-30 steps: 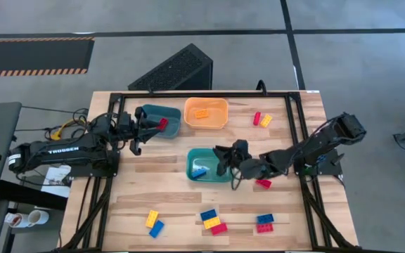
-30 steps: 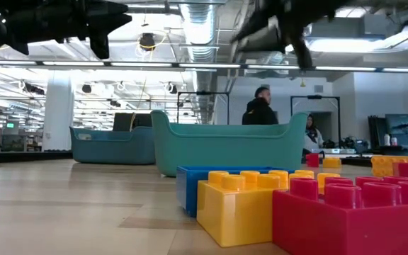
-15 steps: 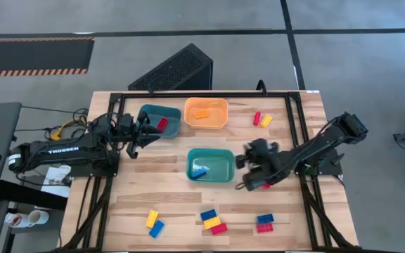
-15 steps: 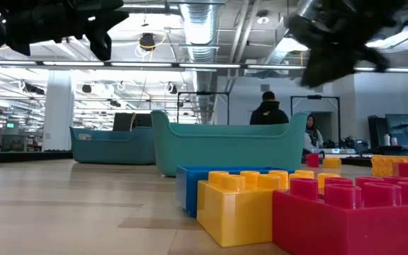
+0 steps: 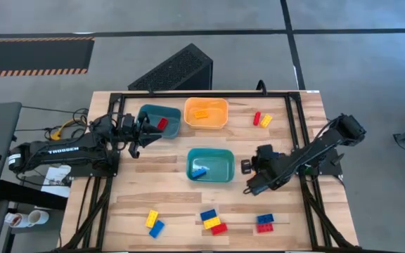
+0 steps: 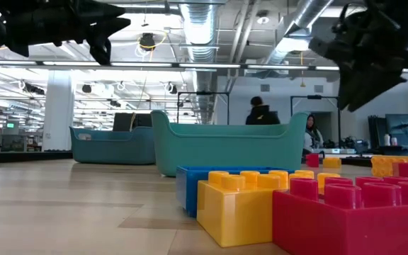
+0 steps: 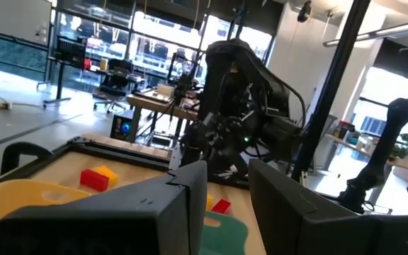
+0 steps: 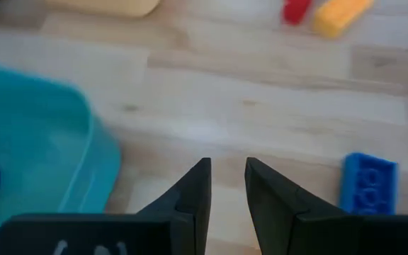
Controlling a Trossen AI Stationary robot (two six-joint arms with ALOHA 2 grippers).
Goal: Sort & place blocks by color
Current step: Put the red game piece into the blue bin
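from above, the left gripper [image 5: 136, 135] hovers at the near edge of the dark teal plastic tray [image 5: 169, 114] that holds one red brick [image 5: 162, 124], while the right gripper [image 5: 253, 176] hangs over bare wood just right of the lighter teal tray [image 5: 220, 156] with a blue brick [image 5: 200, 171] in it, and loose studded bricks lie along the front edge [image 5: 214, 222] and as a red-and-yellow pair [image 5: 261, 119] beside the orange tray [image 5: 206, 104]. at table height, a yellow brick [image 6: 238, 207] and a red brick [image 6: 351, 217] fill the foreground. the left wrist view shows its fingers [image 7: 183, 205] a narrow gap apart with nothing between, and the right wrist view shows its fingers [image 8: 197, 190] likewise slightly parted and empty above the wood, a blue brick [image 8: 369, 183] nearby.
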